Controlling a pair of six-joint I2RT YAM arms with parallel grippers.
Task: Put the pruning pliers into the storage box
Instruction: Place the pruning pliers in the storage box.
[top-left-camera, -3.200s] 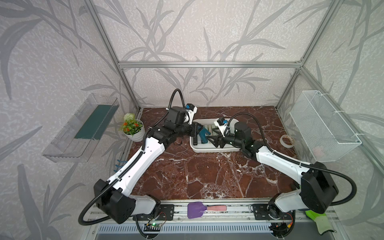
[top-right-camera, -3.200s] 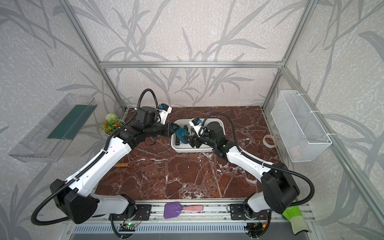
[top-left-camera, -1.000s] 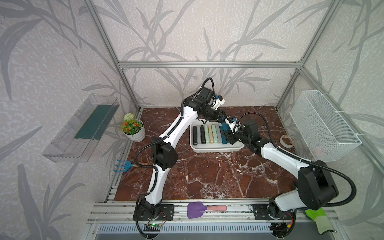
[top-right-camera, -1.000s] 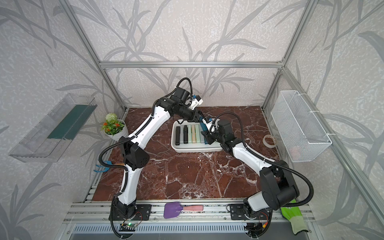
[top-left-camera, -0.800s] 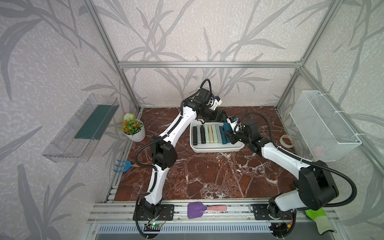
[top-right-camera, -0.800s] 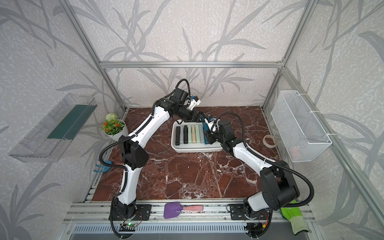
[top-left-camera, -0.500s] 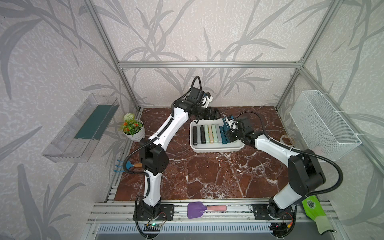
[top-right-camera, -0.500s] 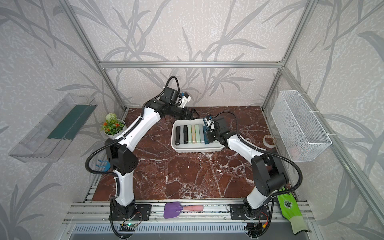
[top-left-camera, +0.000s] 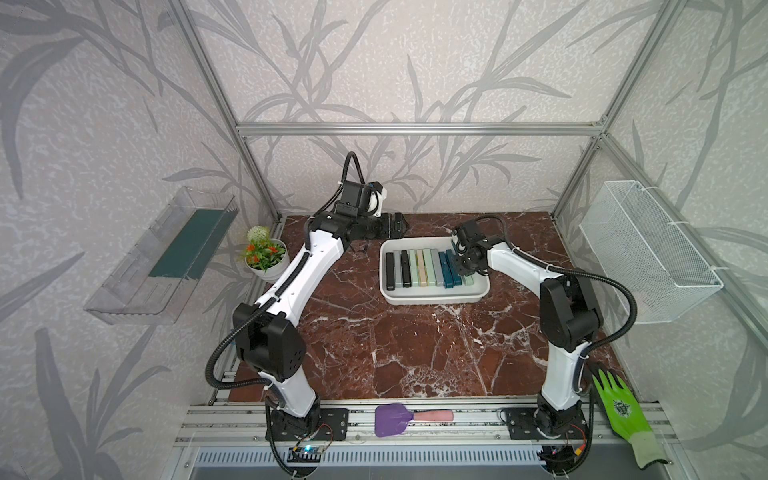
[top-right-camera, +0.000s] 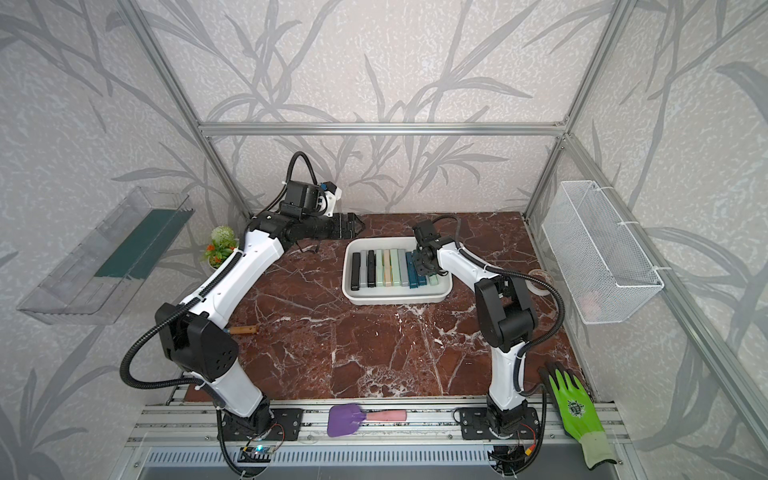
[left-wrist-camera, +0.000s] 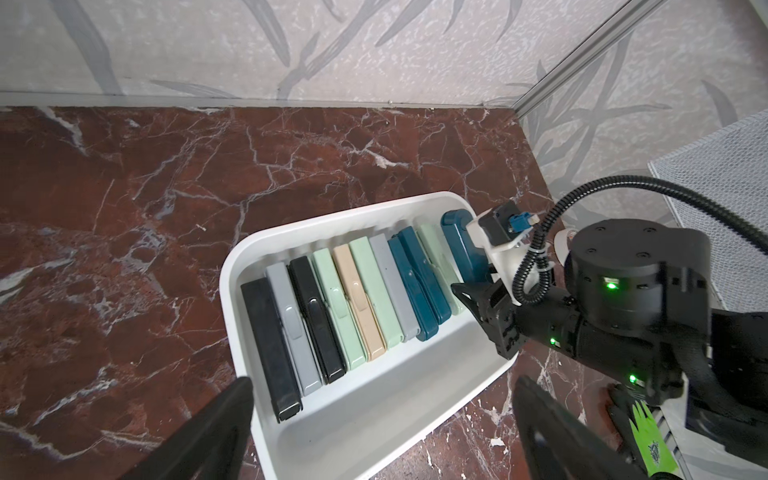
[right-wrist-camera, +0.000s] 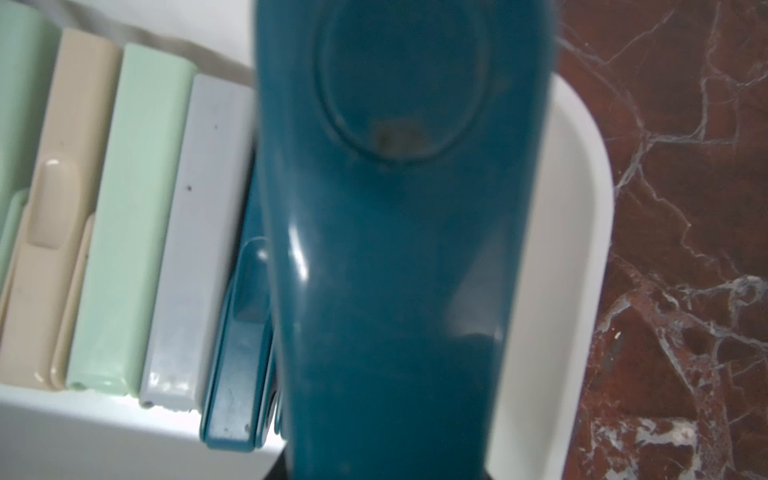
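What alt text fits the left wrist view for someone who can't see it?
A white storage box on a red-brown marble table holds a row of pruning pliers lying side by side. The right end effector grips dark teal pliers at the row's end; the left end effector is open.

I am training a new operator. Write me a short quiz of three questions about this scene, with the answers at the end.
1. True or false: the left gripper is open and holds nothing.
2. What does the right gripper grip at the end of the white box? A) purple spatula B) teal pliers C) green glove
3. Fill in: the last pliers in the row, farthest from the right gripper, are ____.

Key: 1 true; 2 B; 3 black.
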